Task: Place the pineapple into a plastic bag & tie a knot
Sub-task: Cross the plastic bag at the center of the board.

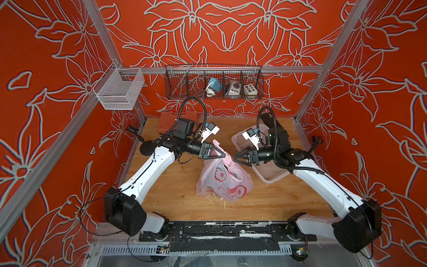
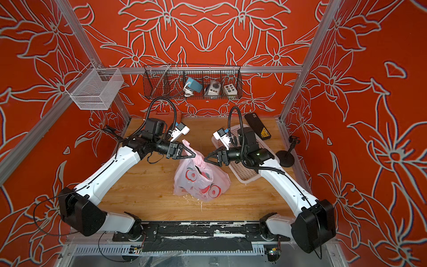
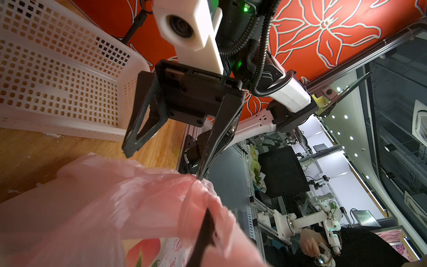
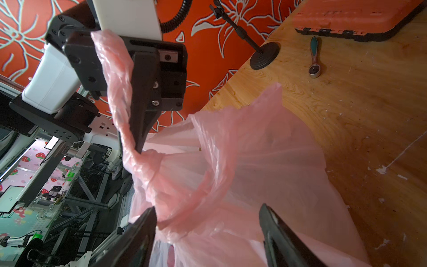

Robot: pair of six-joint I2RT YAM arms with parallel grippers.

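The pale-pink plastic bag (image 1: 223, 182) (image 2: 200, 183) with red peach prints stands bulging mid-table in both top views. The pineapple is hidden; only a dim dark shape shows through the film. My left gripper (image 1: 224, 155) (image 2: 195, 154) (image 3: 208, 213) is shut on a twisted handle strand (image 4: 120, 92) at the bag's top. My right gripper (image 1: 234, 159) (image 2: 205, 159) (image 4: 206, 209) faces it, open, its fingers either side of a loose pink handle loop (image 4: 184, 196). A loose twist of the handles is in view.
A white perforated basket (image 1: 268, 172) (image 3: 57, 76) lies under my right arm. An orange case (image 4: 360, 16), a ratchet tool (image 4: 314, 57) and a black round stand (image 4: 264, 55) sit at the back left. A black box (image 2: 257, 126) lies back right. A wire basket (image 1: 213, 82) hangs on the rear rail.
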